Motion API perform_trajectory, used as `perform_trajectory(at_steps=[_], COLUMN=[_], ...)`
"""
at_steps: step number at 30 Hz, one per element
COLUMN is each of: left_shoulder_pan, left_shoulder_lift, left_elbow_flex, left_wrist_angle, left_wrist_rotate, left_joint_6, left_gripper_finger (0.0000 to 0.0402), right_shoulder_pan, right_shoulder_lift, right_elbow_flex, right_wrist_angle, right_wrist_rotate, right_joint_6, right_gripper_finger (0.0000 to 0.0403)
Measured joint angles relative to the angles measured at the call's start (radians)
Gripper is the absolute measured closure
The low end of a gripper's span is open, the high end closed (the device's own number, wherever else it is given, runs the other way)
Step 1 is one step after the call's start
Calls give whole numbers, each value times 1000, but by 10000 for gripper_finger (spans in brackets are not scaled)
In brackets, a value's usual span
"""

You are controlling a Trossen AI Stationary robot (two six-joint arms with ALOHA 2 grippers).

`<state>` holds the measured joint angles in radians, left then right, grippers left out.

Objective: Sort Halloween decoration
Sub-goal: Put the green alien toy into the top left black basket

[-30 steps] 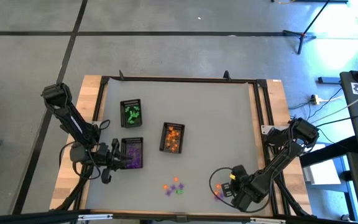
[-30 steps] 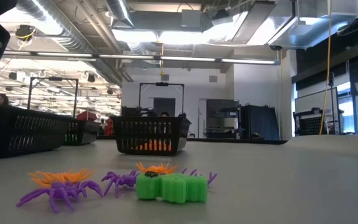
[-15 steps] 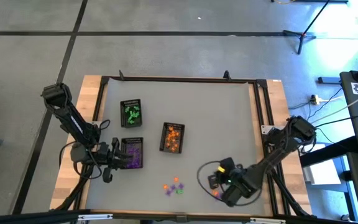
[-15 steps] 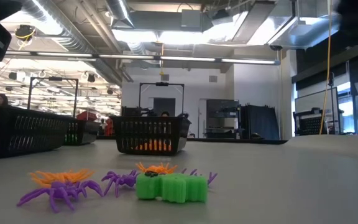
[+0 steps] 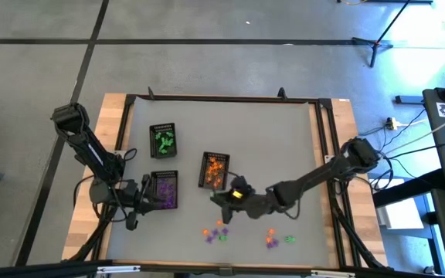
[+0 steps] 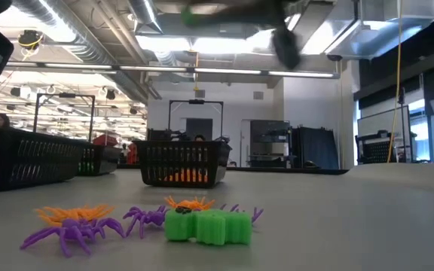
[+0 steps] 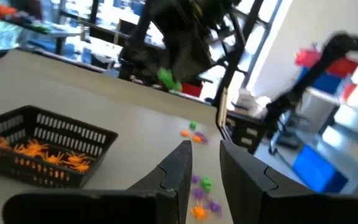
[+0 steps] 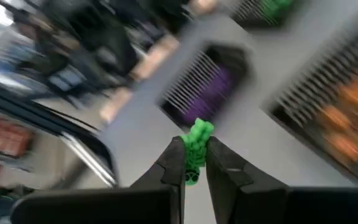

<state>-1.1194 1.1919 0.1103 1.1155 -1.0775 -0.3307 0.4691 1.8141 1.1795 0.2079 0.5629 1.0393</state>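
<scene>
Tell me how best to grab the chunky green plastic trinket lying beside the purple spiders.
Come straight down on the chunky green plastic trinket and pinch its lobed body across the narrower width. It lies flat and low, with purple spiders close on one side, so a sideways approach would likely snag them.

table [image 5: 284, 147]: plain grey top, light wood edges, black frame
far tray [image 5: 163, 140]: black lattice, bright green trinkets inside
near-left tray [image 5: 165, 190]: black lattice, purple trinkets inside
middle tray [image 5: 214, 171]: black lattice, orange trinkets inside
loose cluster [image 5: 215, 231]: orange, purple and green pieces mixed on the grey
second loose cluster [image 5: 276, 239]: orange, purple, one green piece
spiders [image 6: 74, 226]: purple bodies beside orange ones
blocky trinket [image 6: 207, 227]: solid bright green with a small dark spot on top
held trinket [image 8: 196, 144]: bright green, between the right arm's dark fingers [image 8: 174, 163]
arms: dark, nearly black
floor [image 5: 207, 62]: grey with dark stripes
</scene>
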Motion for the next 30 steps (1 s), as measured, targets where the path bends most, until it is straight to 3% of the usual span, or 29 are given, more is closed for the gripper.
perform_trajectory(at_steps=[4, 7, 12, 17, 27, 30], left_shoulder_pan=[19, 37, 82, 113, 109, 109], left_shoulder_lift=[0, 5, 62, 171, 311, 323], left_elbow_flex=[30, 94, 211, 282, 365, 382], left_wrist_angle=[-63, -195, -380, -400, -401, -400], left_wrist_rotate=[54, 59, 59, 57, -128, -135], left_joint_6=[72, 103, 111, 250, 430, 447], left_gripper_finger=[325, 325, 324, 310, 229, 206], right_shoulder_pan=[-43, -69, -99, -104, -95, -94], right_shoulder_lift=[63, 115, 215, 301, 332, 332], right_elbow_flex=[1, 3, 69, 173, 264, 264], right_wrist_angle=[259, 345, 347, 342, 295, 296], right_wrist_rotate=[-16, -39, -111, -221, -286, -286], right_joint_6=[-127, -150, -128, -130, -170, -173], right_gripper_finger=[362, 362, 362, 362, 362, 362])
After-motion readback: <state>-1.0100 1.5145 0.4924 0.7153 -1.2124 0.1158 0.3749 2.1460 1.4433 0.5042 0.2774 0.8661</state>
